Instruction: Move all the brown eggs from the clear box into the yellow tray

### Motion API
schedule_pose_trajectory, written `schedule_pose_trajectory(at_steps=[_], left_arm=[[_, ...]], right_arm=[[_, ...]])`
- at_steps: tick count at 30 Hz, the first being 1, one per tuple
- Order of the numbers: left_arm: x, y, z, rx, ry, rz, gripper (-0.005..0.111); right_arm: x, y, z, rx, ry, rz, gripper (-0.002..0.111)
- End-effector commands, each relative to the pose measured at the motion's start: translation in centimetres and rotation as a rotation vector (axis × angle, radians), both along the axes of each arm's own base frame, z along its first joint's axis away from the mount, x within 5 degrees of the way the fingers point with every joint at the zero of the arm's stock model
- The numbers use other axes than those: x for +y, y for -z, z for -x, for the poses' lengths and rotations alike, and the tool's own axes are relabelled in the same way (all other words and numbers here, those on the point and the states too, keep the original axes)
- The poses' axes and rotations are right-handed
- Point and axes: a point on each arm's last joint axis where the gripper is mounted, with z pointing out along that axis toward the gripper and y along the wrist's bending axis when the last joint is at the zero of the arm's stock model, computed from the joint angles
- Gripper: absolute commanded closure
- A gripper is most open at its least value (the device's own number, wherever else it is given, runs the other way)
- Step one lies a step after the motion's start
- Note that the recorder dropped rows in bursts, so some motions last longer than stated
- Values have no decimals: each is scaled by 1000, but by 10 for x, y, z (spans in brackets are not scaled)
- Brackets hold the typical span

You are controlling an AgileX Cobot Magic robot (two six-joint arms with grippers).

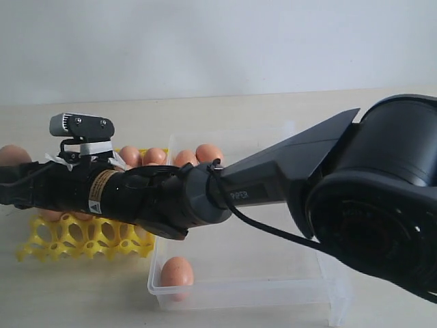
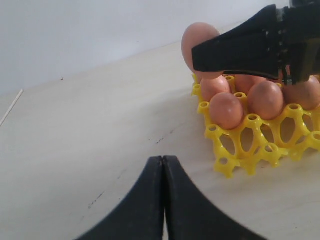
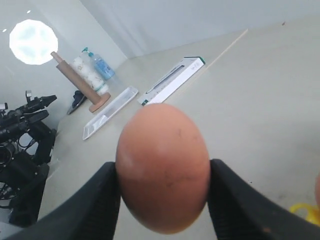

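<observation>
- Clear box [image 1: 239,292]: one brown egg [image 1: 177,272] lies in its near left corner.
- Yellow tray [image 1: 75,239]: just beside the box, on its left. Seated eggs [image 2: 227,110] occupy several cups.
- Left gripper [image 2: 163,200]: fingers pressed together, holding nothing, near the tray.
- Right gripper [image 3: 164,197]: reaches across above the tray, clamped on the held egg [image 3: 162,150].

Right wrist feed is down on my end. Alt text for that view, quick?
An egg fills the centre, clamped between the black jaws of the right gripper above the pale table. A sliver of the yellow tray shows at the frame edge; a long white box lies far behind.
</observation>
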Motion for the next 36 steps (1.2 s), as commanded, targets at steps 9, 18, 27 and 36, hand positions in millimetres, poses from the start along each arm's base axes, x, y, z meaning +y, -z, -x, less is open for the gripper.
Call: schedule_pose_trajectory(at_steps=[9, 18, 27, 36], left_arm=[[0, -2, 0, -18, 1, 5, 107], [0, -2, 0, -18, 1, 5, 107], [0, -2, 0, -18, 1, 5, 107], [0, -2, 0, -18, 1, 5, 107]], right_arm=[[-6, -22, 7, -133, -1, 201, 108], [-40, -35, 18, -275, 23, 545, 108], [-49, -46, 39, -735, -423, 1149, 108], [-29, -78, 34, -984, -651, 1179, 108]])
